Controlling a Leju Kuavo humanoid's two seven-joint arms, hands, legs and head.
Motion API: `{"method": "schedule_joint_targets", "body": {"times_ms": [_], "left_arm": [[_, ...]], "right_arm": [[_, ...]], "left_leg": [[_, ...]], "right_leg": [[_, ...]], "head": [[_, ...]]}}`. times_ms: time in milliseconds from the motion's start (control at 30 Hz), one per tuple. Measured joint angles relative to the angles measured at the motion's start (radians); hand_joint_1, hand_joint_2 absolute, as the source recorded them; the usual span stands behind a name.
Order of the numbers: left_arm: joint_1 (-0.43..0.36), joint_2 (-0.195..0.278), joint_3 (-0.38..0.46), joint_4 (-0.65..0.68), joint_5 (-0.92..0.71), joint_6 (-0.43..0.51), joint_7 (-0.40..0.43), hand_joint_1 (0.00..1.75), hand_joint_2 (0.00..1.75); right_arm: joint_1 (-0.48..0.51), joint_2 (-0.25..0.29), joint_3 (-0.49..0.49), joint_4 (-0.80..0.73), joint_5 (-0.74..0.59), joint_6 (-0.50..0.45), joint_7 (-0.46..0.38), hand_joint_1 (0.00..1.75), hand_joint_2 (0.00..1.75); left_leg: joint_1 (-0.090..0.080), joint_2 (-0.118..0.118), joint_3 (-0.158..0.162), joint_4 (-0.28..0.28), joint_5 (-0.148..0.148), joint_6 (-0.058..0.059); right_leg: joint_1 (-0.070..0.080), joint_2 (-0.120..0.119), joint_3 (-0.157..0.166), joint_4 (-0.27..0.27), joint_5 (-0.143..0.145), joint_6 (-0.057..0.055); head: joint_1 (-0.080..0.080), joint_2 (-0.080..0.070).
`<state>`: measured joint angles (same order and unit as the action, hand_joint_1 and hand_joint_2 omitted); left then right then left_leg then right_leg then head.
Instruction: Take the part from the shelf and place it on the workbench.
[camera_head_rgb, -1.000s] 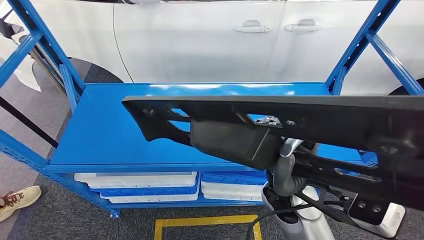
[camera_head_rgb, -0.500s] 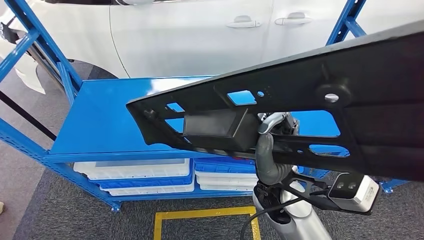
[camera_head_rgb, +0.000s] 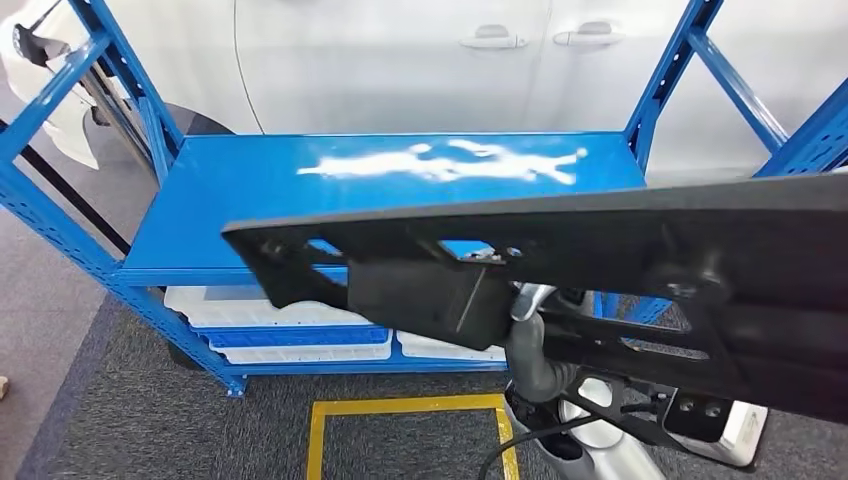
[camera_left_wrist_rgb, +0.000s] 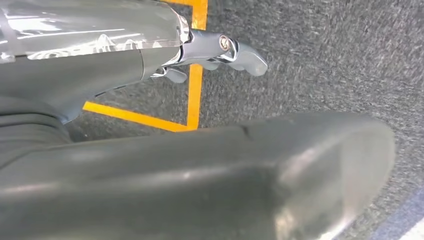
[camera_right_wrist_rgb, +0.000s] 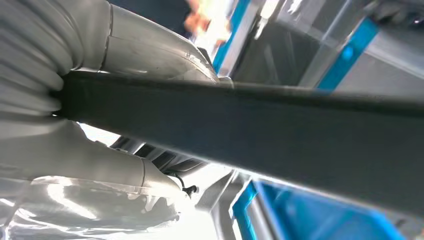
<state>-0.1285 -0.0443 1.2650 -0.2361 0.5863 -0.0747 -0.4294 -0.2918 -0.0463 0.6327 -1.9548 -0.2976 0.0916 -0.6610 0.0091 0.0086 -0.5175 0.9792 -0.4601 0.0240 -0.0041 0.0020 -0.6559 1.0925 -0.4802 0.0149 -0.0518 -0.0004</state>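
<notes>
A long black plastic part (camera_head_rgb: 600, 240) with cut-outs and a boxy block spans the head view from centre left to the right edge, held above the front edge of the blue shelf (camera_head_rgb: 230, 200). My right hand (camera_head_rgb: 533, 350) grips it from below, its grey thumb against the part's underside. In the right wrist view the part (camera_right_wrist_rgb: 260, 125) is a dark bar with my right hand (camera_right_wrist_rgb: 45, 95) wrapped around it. My left hand (camera_left_wrist_rgb: 165, 165) hangs over the carpet holding nothing, its thick thumb and a lighter finger (camera_left_wrist_rgb: 225, 50) apart.
The shelf's top board is bare and glossy. White and blue trays (camera_head_rgb: 290, 335) sit on the level below. A white car (camera_head_rgb: 400, 60) stands behind the shelf. Yellow tape (camera_head_rgb: 400, 405) marks the grey carpet in front.
The part's right end tipped up half a second ago and has come back down to nearly level. The whole view has shifted, and the shelf now lies a little farther off.
</notes>
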Motion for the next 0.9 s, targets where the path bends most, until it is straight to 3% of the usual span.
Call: {"method": "schedule_joint_targets", "body": {"times_ms": [67, 100, 167, 233, 300, 367, 433, 467, 500, 567, 600, 633, 667, 700, 733, 800, 833, 900], "left_arm": [[0.003, 0.000, -0.002, 0.000, 0.000, 0.003, 0.005, 0.00, 0.00], [0.005, -0.001, -0.002, 0.000, 0.000, 0.006, 0.010, 0.00, 0.00], [0.007, -0.001, -0.002, 0.000, 0.000, 0.014, 0.019, 0.00, 0.00], [0.008, -0.001, -0.002, 0.000, 0.000, 0.023, 0.028, 0.00, 0.00], [0.008, -0.001, -0.002, 0.000, 0.000, 0.027, 0.034, 0.00, 0.00], [0.010, -0.001, -0.002, 0.000, 0.000, 0.026, 0.035, 0.00, 0.00], [0.015, -0.001, -0.002, 0.000, 0.000, 0.023, 0.033, 0.00, 0.00], [0.018, -0.002, -0.002, 0.000, 0.000, 0.021, 0.031, 0.00, 0.00], [0.020, -0.002, -0.002, 0.000, 0.000, 0.019, 0.029, 0.00, 0.00], [0.022, -0.002, -0.002, 0.000, 0.000, 0.016, 0.024, 0.00, 0.00], [0.022, -0.002, -0.003, 0.000, 0.000, 0.014, 0.023, 0.00, 0.00], [0.022, -0.003, -0.003, 0.000, 0.000, 0.014, 0.021, 0.00, 0.00], [0.022, -0.004, -0.003, 0.000, 0.000, 0.013, 0.021, 0.00, 0.00], [0.022, -0.005, -0.004, 0.000, 0.000, 0.013, 0.020, 0.00, 0.00], [0.022, -0.006, -0.004, 0.000, 0.000, 0.013, 0.020, 0.00, 0.00], [0.018, -0.006, -0.004, 0.000, 0.000, 0.012, 0.020, 0.00, 0.00], [0.016, -0.007, -0.005, 0.000, 0.000, 0.012, 0.021, 0.00, 0.00], [0.016, -0.009, -0.005, 0.000, 0.000, 0.012, 0.023, 0.00, 0.00]], "right_arm": [[0.001, -0.011, 0.005, -0.002, -0.030, 0.008, -0.009, 1.75, 1.75], [0.003, -0.019, 0.005, -0.004, -0.038, 0.011, -0.011, 1.75, 1.75], [0.007, -0.032, 0.006, -0.009, -0.040, 0.016, -0.002, 1.75, 1.75], [0.009, -0.039, 0.008, -0.011, -0.039, 0.019, 0.017, 1.75, 1.75], [0.010, -0.041, 0.013, -0.009, -0.039, 0.028, 0.034, 1.75, 1.75], [0.015, -0.043, 0.017, -0.003, -0.036, 0.039, 0.034, 1.75, 1.75], [0.027, -0.045, 0.019, 0.004, -0.022, 0.051, 0.020, 1.75, 1.75], [0.036, -0.045, 0.020, 0.006, -0.011, 0.060, 0.014, 1.75, 1.75], [0.049, -0.045, 0.019, 0.007, 0.002, 0.070, 0.008, 1.75, 1.75], [0.082, -0.045, 0.014, 0.008, 0.027, 0.094, -0.002, 1.75, 1.75], [0.099, -0.044, 0.010, 0.009, 0.037, 0.106, -0.008, 1.75, 1.75], [0.115, -0.044, 0.006, 0.010, 0.045, 0.116, -0.013, 1.75, 1.75], [0.129, -0.044, 0.000, 0.011, 0.051, 0.127, -0.017, 1.75, 1.75], [0.140, -0.044, -0.007, 0.012, 0.053, 0.137, -0.019, 1.75, 1.75], [0.150, -0.044, -0.015, 0.012, 0.054, 0.147, -0.019, 1.75, 1.75], [0.164, -0.044, -0.031, 0.011, 0.058, 0.169, -0.019, 1.75, 1.75], [0.169, -0.044, -0.038, 0.011, 0.060, 0.180, -0.019, 1.75, 1.75], [0.175, -0.044, -0.050, 0.010, 0.063, 0.194, -0.020, 1.75, 1.75]], "left_leg": [[-0.001, 0.001, -0.029, 0.001, 0.023, 0.004], [-0.001, 0.001, -0.044, 0.003, 0.033, 0.002], [0.000, 0.002, -0.076, 0.010, 0.052, -0.002], [0.001, 0.002, -0.106, 0.022, 0.068, -0.009], [0.000, 0.001, -0.127, 0.033, 0.083, -0.019], [-0.001, -0.001, -0.133, 0.033, 0.100, -0.031], [0.002, -0.003, -0.140, 0.033, 0.103, -0.044], [0.003, -0.004, -0.149, 0.050, 0.080, -0.049], [0.005, -0.004, -0.163, 0.085, 0.038, -0.052], [0.006, -0.005, -0.196, 0.209, -0.069, -0.058], [0.006, -0.005, -0.205, 0.271, -0.099, -0.060], [0.006, -0.005, -0.203, 0.313, -0.105, -0.061], [0.006, -0.005, -0.184, 0.323, -0.088, -0.059], [0.006, -0.005, -0.148, 0.297, -0.060, -0.056], [0.005, -0.005, -0.097, 0.241, -0.038, -0.051], [-0.001, -0.004, 0.015, 0.092, -0.046, -0.038], [-0.005, -0.004, 0.048, 0.039, -0.060, -0.033], [-0.009, -0.004, 0.059, 0.004, -0.062, -0.024]], "right_leg": [[-0.005, 0.000, -0.031, 0.122, -0.095, 0.009], [-0.008, 0.000, -0.039, 0.173, -0.115, 0.013], [-0.011, -0.001, -0.014, 0.194, -0.092, 0.017], [-0.014, 0.000, 0.073, 0.089, -0.041, 0.018], [-0.011, 0.003, 0.158, -0.042, -0.042, 0.009], [-0.005, 0.006, 0.179, -0.087, -0.054, -0.007], [-0.005, 0.004, 0.164, -0.087, -0.036, -0.024], [-0.006, 0.002, 0.154, -0.089, -0.024, -0.033], [-0.007, 0.000, 0.142, -0.090, -0.012, -0.039], [-0.005, -0.002, 0.113, -0.090, 0.012, -0.046], [-0.004, -0.003, 0.097, -0.089, 0.023, -0.047], [-0.002, -0.003, 0.081, -0.087, 0.035, -0.047], [0.000, -0.003, 0.064, -0.085, 0.047, -0.046], [0.001, -0.003, 0.048, -0.083, 0.058, -0.045], [0.002, -0.003, 0.034, -0.080, 0.068, -0.043], [0.005, -0.003, 0.015, -0.075, 0.086, -0.035], [0.005, -0.004, 0.011, -0.074, 0.095, -0.029], [0.003, -0.005, 0.009, -0.079, 0.115, -0.016]], "head": [[0.000, 0.000], [0.000, 0.000], [0.000, 0.000], [0.000, 0.000], [0.000, 0.000], [0.000, 0.000], [0.000, 0.000], [0.000, 0.000], [0.000, 0.000], [0.000, 0.000], [0.000, 0.000], [0.000, 0.000], [0.000, 0.000], [0.000, 0.000], [0.000, 0.000], [0.000, 0.000], [0.000, 0.000], [0.000, 0.000]]}}
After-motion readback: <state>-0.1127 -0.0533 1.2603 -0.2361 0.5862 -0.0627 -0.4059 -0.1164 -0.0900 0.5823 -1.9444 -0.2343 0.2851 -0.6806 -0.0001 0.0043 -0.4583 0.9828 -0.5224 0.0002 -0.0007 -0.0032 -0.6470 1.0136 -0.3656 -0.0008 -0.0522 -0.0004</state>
